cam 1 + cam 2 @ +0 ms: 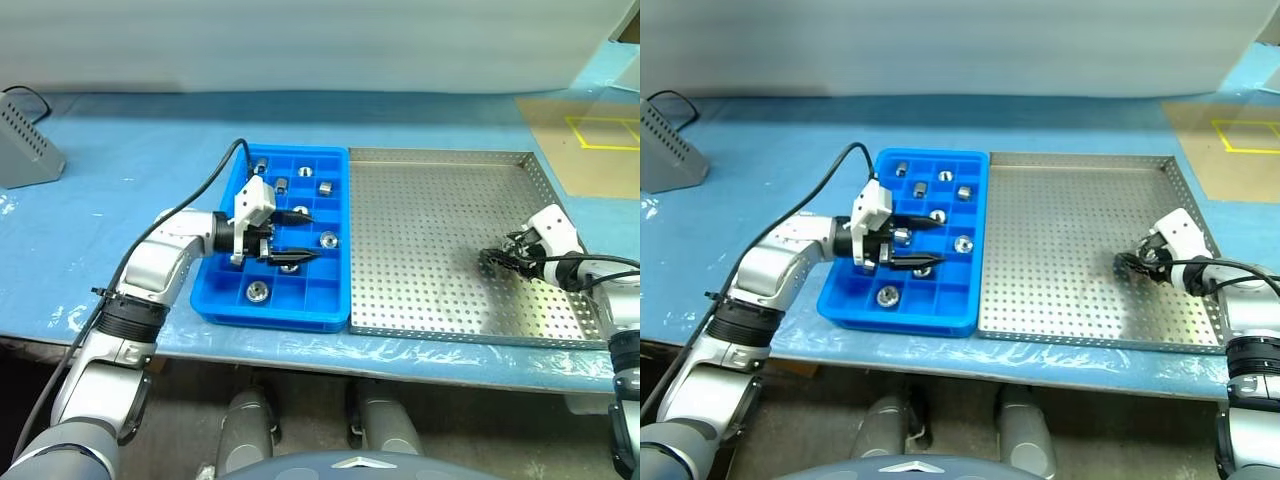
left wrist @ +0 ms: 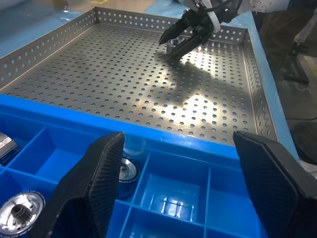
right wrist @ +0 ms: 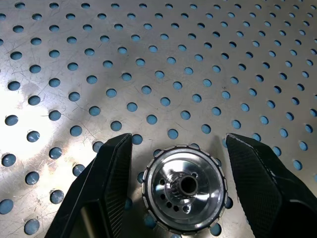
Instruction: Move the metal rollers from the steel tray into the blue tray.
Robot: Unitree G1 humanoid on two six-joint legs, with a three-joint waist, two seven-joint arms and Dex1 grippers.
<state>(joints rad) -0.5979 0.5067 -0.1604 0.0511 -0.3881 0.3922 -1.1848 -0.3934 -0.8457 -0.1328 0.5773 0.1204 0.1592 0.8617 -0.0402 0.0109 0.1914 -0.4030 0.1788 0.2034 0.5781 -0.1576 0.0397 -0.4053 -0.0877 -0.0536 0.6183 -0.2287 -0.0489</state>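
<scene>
The steel tray (image 1: 430, 230) lies on the right and the blue tray (image 1: 268, 316) directly to its left. One metal roller (image 3: 184, 188) rests flat on the steel tray, right of its middle. My right gripper (image 3: 179, 145) stands open, one finger on each side of that roller with a gap to it on both sides; the left wrist view shows this gripper (image 2: 171, 45) there too. Several metal rollers (image 1: 328, 240) sit in the blue tray's compartments. My left gripper (image 1: 312, 236) hovers open over the blue tray, pointing toward the steel tray, with nothing between its fingers (image 2: 101, 168).
A grey perforated box (image 1: 25, 140) stands at the far left on the blue table cover. A yellow-taped panel (image 1: 605, 130) lies at the back right. Both trays sit close to the table's front edge. A black cable (image 1: 205, 190) arcs from my left wrist.
</scene>
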